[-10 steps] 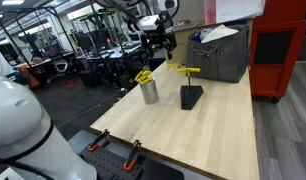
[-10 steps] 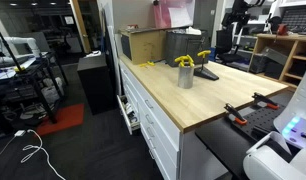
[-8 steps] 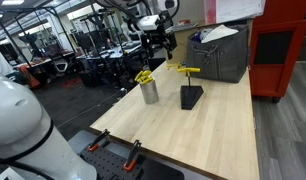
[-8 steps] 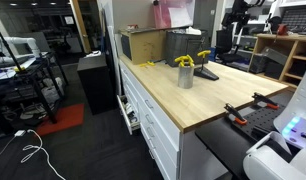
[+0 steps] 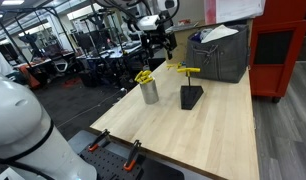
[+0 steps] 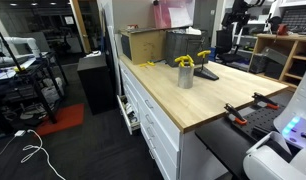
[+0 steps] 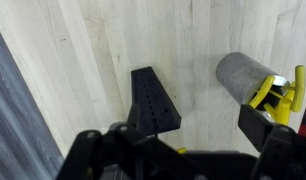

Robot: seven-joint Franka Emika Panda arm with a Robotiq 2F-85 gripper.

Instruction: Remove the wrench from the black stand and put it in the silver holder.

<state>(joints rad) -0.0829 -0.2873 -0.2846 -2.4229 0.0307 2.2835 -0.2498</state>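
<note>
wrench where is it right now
In an exterior view the wrench sits on top of the black stand, just right of the silver holder in the picture and in front of the dark grey bin.

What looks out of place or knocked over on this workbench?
Nothing stands out. The wrench sits atop the black stand, the silver holder is upright with yellow tools inside, and nothing is spilled.

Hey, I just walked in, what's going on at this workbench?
A robot arm is working over the wooden bench. Its gripper hangs open above the surface, holding nothing. The slim yellow wrench rests on top of the small black wedge-shaped stand. Beside the stand, the shiny silver cup holds other yellow items.
</note>
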